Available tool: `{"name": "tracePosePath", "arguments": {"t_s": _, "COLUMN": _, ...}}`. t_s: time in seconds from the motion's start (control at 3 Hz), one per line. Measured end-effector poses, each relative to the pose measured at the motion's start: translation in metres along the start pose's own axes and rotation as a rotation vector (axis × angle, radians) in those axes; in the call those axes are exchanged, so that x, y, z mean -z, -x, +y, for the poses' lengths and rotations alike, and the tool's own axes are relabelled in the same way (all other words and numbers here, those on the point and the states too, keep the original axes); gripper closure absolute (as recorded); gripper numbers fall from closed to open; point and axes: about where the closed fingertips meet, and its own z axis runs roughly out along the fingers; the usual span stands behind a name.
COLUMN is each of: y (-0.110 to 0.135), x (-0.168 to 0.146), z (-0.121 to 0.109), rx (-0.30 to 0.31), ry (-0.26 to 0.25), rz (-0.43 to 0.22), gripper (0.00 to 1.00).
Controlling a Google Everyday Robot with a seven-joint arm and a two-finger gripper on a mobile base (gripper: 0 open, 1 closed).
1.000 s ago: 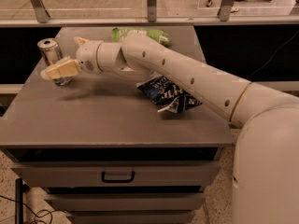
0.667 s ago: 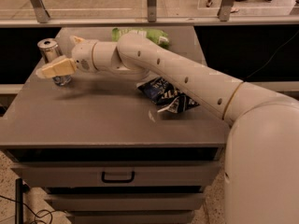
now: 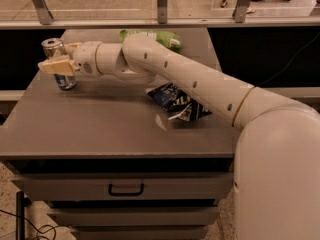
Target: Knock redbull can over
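Nearest the camera, a drawer handle (image 3: 125, 189) is noted on the front of the counter (image 3: 100, 129). At mid-depth, right of centre, a dark blue snack bag (image 3: 187, 111) is lying flat, partly hidden by the arm (image 3: 190, 81), which is stretched from lower right to upper left.

At the far left edge of the counter the redbull can (image 3: 65, 79) is standing upright, long axis vertical, round top showing. The gripper (image 3: 56, 56) is held at the can's upper half. The fingers (image 3: 52, 66) are seen spread apart: the near one is laid across the front of the can at mid-height, and the far one is seen just right of the top. The can is judged to stand between them or just beyond; contact cannot be confirmed.

Judgement: the can is not yet toppled. Closing the fingers on it is called for.

Farthest back, a green snack bag (image 3: 160, 36) is lying near the rear edge.
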Motion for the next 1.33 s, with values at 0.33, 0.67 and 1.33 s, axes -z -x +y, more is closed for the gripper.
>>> {"name": "tracePosePath", "arguments": {"t_s": 0.33, "y": 0.0, "x": 0.004, "z": 0.001, "rx": -0.004, "ry": -0.005, "rz": 0.007, "gripper": 0.64}}
{"name": "tracePosePath", "arguments": {"t_s": 0.67, "y": 0.006, "x": 0.016, "z": -0.006, "rx": 0.012, "ry": -0.003, "rz": 0.034, "gripper": 0.88}}
{"name": "tracePosePath", "arguments": {"t_s": 1.33, "y": 0.041, "x": 0.052, "z": -0.026, "rx": 0.152, "ry": 0.085, "rz": 0.222, "gripper": 1.0}}
